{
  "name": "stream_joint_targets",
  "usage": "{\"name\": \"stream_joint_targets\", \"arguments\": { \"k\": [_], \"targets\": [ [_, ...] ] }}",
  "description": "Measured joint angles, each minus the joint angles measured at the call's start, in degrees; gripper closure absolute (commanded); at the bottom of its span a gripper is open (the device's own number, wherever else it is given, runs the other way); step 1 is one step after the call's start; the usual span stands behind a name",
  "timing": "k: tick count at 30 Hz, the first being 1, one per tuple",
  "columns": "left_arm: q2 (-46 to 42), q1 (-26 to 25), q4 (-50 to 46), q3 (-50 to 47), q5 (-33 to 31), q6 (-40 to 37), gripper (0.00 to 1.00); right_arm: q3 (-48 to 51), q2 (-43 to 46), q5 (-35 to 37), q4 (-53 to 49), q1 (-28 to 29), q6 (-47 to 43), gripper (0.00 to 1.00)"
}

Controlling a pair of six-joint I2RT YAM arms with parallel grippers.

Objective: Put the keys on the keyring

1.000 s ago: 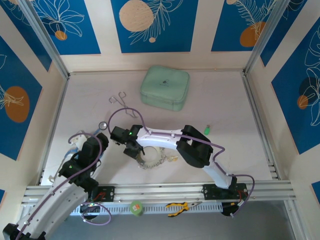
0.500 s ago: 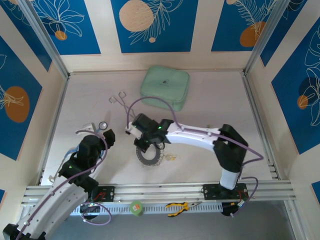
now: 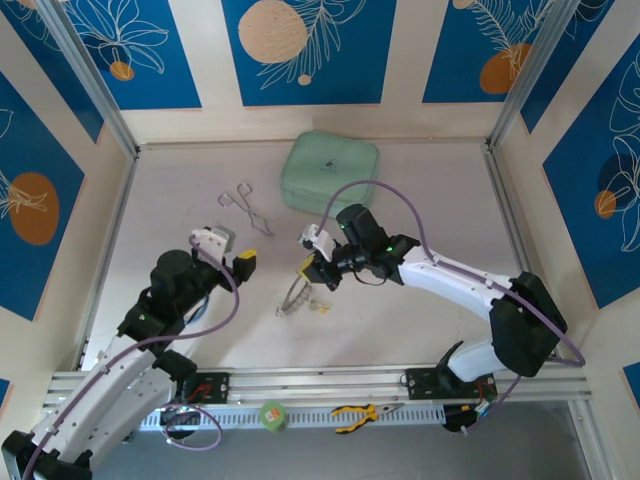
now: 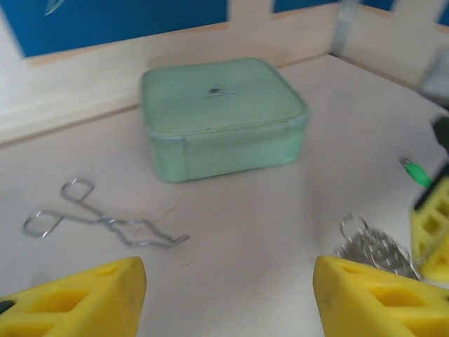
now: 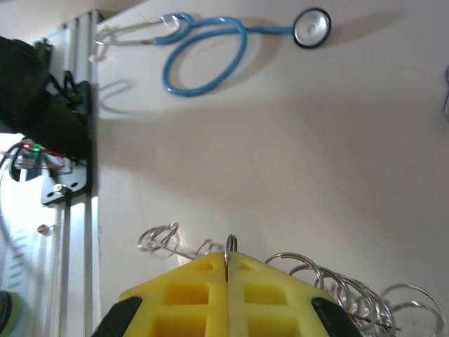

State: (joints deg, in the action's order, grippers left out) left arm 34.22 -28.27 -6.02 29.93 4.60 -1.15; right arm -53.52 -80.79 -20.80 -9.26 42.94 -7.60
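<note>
Against a second ago, the right arm has unfolded from the near centre. The right gripper (image 3: 312, 268), its yellow fingers pressed shut on the wire, has tipped the large silver wire keyring (image 3: 292, 298) from lying flat to hanging on edge above mid-table. The left gripper (image 4: 229, 291) has swung right, its jaws well apart around nothing. The keyring's thin rim carries a crowded fringe of small metal loops, and the tiny green-headed key (image 4: 419, 173) lies on the table to its right, apart.
</note>
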Motion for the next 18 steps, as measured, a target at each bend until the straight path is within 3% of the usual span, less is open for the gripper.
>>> {"name": "stream_joint_targets", "arguments": {
  "k": [5, 10, 18],
  "targets": [
    [-0.66, 0.00, 0.04, -0.13, 13.35, -12.22, 0.49, 2.29, 2.64, -5.88, 2.49, -1.57, -5.66, 1.00],
    [1.51, -0.02, 1.49, -0.81, 24.00, -18.43, 0.64, 4.31, 3.89, -9.40, 2.91, -1.62, -11.10, 1.00],
    [9.90, -0.87, 5.20, -2.10, 34.51, -21.03, 0.66, 4.79, 4.02, -11.19, 3.13, -0.96, -16.44, 1.00]
  ]
}}
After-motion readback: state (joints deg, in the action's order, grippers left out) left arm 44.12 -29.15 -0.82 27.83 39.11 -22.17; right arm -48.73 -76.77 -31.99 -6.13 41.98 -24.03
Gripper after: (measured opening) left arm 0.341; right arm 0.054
